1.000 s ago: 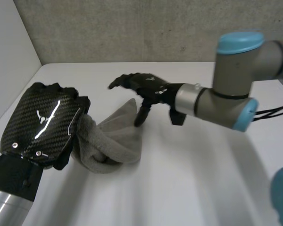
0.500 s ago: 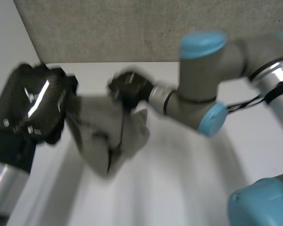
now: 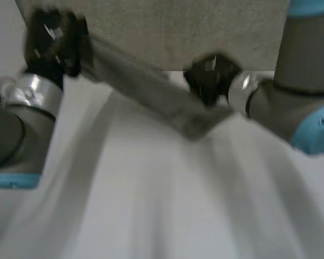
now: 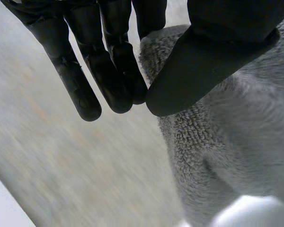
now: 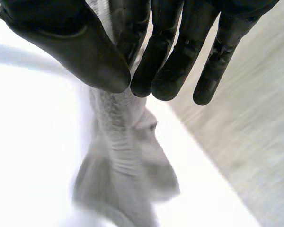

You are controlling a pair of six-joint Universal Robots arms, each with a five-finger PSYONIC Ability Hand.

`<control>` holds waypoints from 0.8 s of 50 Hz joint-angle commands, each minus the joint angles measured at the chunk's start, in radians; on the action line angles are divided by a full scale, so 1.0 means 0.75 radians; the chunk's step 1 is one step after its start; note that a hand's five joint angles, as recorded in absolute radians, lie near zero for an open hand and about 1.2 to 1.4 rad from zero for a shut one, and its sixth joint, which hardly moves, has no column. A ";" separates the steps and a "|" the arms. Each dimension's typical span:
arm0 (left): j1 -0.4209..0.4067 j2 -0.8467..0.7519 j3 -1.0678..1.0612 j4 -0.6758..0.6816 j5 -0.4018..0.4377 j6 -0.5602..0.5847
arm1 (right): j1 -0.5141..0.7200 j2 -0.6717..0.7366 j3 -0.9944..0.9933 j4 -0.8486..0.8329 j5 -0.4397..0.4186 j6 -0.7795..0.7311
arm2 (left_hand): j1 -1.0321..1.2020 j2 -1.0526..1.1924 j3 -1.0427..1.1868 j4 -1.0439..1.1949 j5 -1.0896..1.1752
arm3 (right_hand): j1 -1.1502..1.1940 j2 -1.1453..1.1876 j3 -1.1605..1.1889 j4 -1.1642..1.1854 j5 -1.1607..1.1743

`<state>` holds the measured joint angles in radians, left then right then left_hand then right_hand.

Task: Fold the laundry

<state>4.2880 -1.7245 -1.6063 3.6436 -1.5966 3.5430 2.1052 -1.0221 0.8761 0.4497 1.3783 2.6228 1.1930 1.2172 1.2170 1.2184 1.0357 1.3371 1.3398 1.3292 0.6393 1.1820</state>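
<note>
Towel (image 3: pixel 151 94) off the table (image 3: pixel 151 216), pulled taut between both hands.
A second ago it lay bunched near the table's left edge, with the left hand on it and the right hand just reaching in. Now it is a slanted band above the far side of the table. Its high end is at the left hand (image 3: pixel 53 38) toward the far left corner, its low end at the right hand (image 3: pixel 210 75) near the middle of the far edge. Likely the opening-out before a fold; no fold laid yet. Left wrist view: fingers (image 4: pixel 109 71) close together, thumb pressed toward them, towel edge pinched between. Right wrist view: fingers (image 5: pixel 165 66) together, thumb closing on them, pinching the towel's end; the rest of the cloth hangs below, over the table.
</note>
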 commanded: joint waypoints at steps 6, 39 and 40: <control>0.014 -0.139 -0.425 0.020 0.014 0.015 | -0.007 -0.142 0.731 -0.188 -0.079 -0.145 | 0.271 0.239 0.239 0.237 0.248 | 0.025 0.022 0.036 0.956 0.000; -0.089 0.164 -0.468 -0.019 0.006 0.001 | -0.158 -0.249 1.106 -0.577 -0.154 0.589 | 0.271 0.239 0.239 0.237 0.248 | -1.544 -1.548 -1.534 -0.614 -1.570; -0.089 0.164 -0.466 -0.019 0.006 0.001 | -0.158 -0.249 1.106 -0.577 -0.154 0.589 | 0.271 0.239 0.239 0.237 0.248 | -1.544 -1.548 -1.534 -0.614 -1.570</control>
<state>4.2194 -1.6016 -1.9664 3.6282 -1.5914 3.5443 1.9786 -1.2130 1.6907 0.0602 1.2611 3.0385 1.1936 1.2172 1.2169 1.2184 1.0357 0.2351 0.2532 0.2422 0.2602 0.0681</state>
